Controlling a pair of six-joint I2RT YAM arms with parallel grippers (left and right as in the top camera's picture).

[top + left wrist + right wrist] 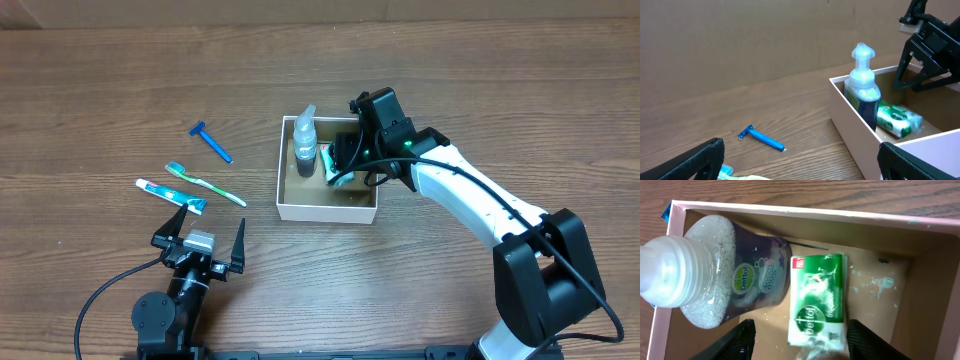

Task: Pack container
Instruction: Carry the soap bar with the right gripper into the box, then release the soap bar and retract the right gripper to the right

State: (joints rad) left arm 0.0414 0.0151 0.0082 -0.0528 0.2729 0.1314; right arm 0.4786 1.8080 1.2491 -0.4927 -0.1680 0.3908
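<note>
Even soft lighting, faint shadows, sharp focus

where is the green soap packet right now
In the right wrist view the green soap packet lies flat on the container floor, just right of the pump bottle, with the open right gripper straddling it.

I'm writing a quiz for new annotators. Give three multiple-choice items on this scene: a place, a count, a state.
1. Where is the green packet? A outside the container; B inside it, beside the pump bottle; C atop the bottle.
2. How many toiletries lie outside the container? A one; B five; C three.
3. The left end effector is: A open, empty; B shut on something; C out of view.
Answers: B, it lies on the container's floor; C, razor, toothbrush, toothpaste; A, spread wide around nothing.
</note>
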